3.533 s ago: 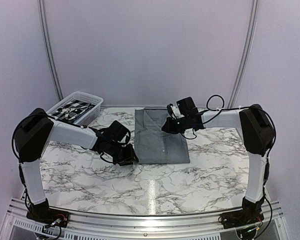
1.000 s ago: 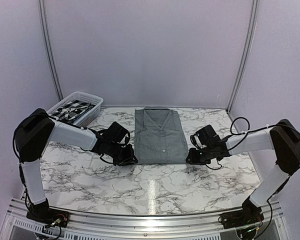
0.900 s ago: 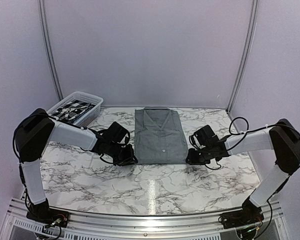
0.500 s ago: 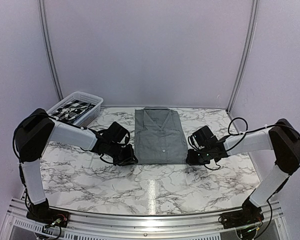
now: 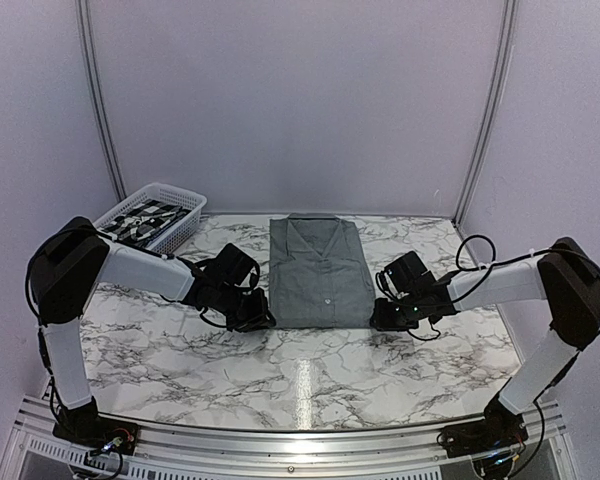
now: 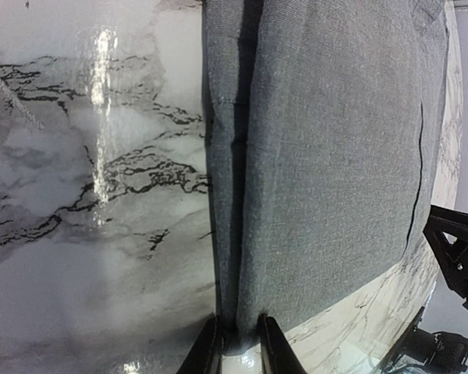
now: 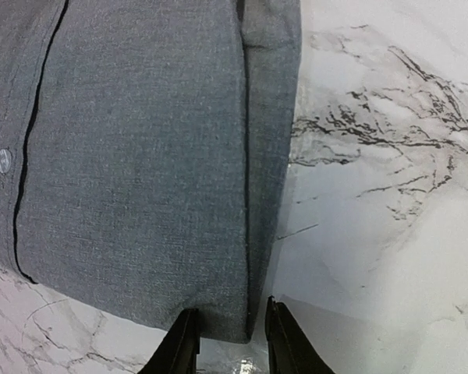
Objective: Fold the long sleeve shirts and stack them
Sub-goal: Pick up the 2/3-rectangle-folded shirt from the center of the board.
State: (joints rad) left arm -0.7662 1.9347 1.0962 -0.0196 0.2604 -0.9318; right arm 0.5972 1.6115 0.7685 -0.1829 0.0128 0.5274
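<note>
From above, the mid-grey woven shirt [image 5: 318,275] lies at table centre, folded into a neat rectangle on the glossy marble table [image 5: 310,380]. In the left wrist view, the left gripper [image 6: 235,354] is closing on the shirt's 7 o'clock corner. In the right wrist view, the right gripper [image 7: 230,347], fingers apart, straddles the 5 o'clock corner.

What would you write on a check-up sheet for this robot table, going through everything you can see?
Surface: white marble table with grey veins.
Job's things: plain grey button-front shirt, folded flat mid-table.
Clutter: white plastic basket far left, black-and-white patterned cloth inside.
Grippers: left gripper closing on the shirt's near left corner; right gripper open, straddling the near right corner.
Cables: black cable loop on the right arm.
Surroundings: pale walls, metal poles.
</note>
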